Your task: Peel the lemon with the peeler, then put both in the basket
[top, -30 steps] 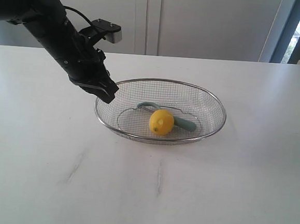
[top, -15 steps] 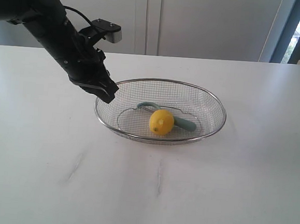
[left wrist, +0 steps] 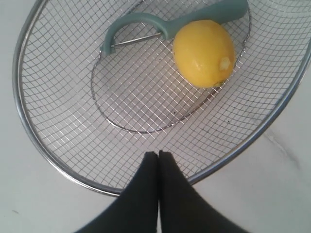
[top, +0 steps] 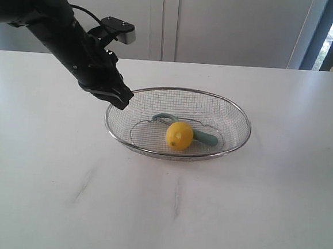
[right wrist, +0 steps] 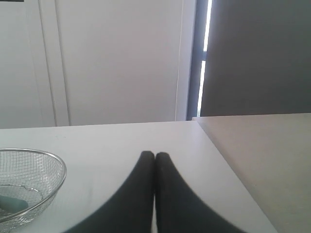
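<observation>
The basket [top: 175, 155] sits on the white desk [top: 245, 217], a little right of the middle and well back from the near edge. Both of the task's smaller things lie inside it on the wire mesh bottom. The lemon [top: 179, 135] rests toward the near side of the basket, and a small pale spot shows on its skin in the left wrist view. The peeler [top: 207, 138] lies just beyond it, its pale teal handle reaching out to the right of the lemon and its curved head with the thin metal blade arching out to the left. The lemon hides the middle of the peeler in the exterior view and looks to be touching the handle, though whether they truly touch I cannot tell. The left arm comes in from the far left, sloping down toward the basket. The left claw [top: 122, 101] hangs at the basket's left rim, its two dark fingers [left wrist: 146, 184] clenched tight against each other with nothing between them. In its wrist view the tips sit over the rim, and I cannot tell whether they touch the metal. The right claw [right wrist: 155, 156] is likewise clenched and empty, its fingers pressed flat together above bare desk. It is well apart from the basket, whose rim shows only at the edge of its wrist view. White cabinet doors [top: 232, 26] stand behind the desk.
</observation>
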You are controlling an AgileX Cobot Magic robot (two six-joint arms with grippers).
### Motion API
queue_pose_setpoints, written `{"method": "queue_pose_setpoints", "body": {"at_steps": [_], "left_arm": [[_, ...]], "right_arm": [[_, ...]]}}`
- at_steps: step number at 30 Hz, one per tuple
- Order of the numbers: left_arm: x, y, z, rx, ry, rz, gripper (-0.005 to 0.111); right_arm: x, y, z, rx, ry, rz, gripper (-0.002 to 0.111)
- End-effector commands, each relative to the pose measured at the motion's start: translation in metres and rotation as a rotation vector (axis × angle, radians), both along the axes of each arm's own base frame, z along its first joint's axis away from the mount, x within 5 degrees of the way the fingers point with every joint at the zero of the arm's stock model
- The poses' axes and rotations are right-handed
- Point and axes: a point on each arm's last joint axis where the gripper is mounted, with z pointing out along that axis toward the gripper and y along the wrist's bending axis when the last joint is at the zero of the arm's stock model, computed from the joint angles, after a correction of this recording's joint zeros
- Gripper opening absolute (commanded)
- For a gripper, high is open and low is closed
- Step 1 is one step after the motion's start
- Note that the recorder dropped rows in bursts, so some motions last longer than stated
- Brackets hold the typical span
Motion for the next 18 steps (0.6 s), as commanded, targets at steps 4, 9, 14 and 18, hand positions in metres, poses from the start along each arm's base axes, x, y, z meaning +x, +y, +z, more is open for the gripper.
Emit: {"method": "queue_pose_setpoints", "body": {"at_steps": [4,9,14,18], "left_arm": [[0.002,0.000,0.007,-0.026,-0.034,0.020,0.000],[0.002,0.000,0.007,-0.026,-0.034,0.020,0.000],[0.003,0.000,0.007,-0.030,-0.046,0.026,0.000],[0.004,0.000,0.007,-0.033,-0.057,0.031,0.000]], "right_arm": [[0.012,-0.001,-0.048,-0.003,0.085,0.005,0.000],[0.014,-0.001,-0.076,0.018,0.215,0.001,0.000],[0.014,-0.001,-0.078,0.037,0.236,0.004,0.000],[0.013,-0.003,-0.078,0.041,0.237,-0.032,0.000]]}}
